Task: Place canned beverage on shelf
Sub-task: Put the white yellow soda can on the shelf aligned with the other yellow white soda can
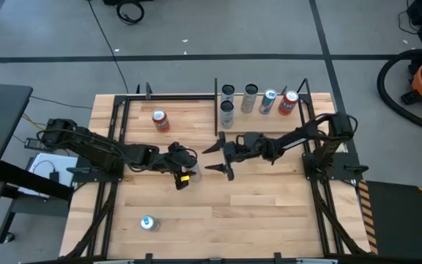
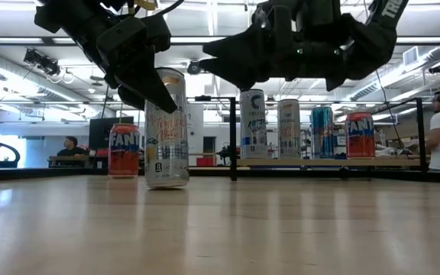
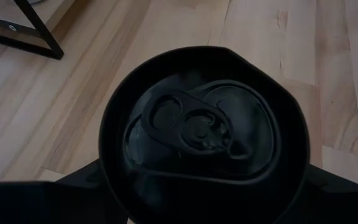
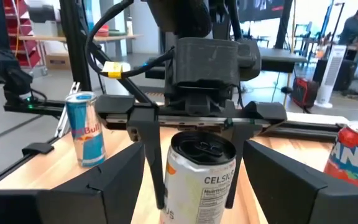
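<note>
Mid-task. Left gripper [image 1: 184, 176] has its fingers closed around the Celsius can [image 4: 201, 177], which stands on the tabletop [image 1: 269, 213], not yet lifted. Can upright, long axis vertical, tab end up between the fingers. Shelf [image 1: 321, 103] already holds several cans; this one is well apart from it. Right gripper [image 1: 222, 158] hovers just opposite, fingers spread wide, holding nothing. Left: hand the can to the right gripper.

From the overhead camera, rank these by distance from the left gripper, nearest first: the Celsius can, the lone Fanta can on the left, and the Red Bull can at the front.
1. Celsius can: at the left gripper, between its fingers.
2. Lone Fanta can: toward the back, on the left half.
3. Red Bull can: toward the front edge; only slightly farther than the Fanta.
</note>
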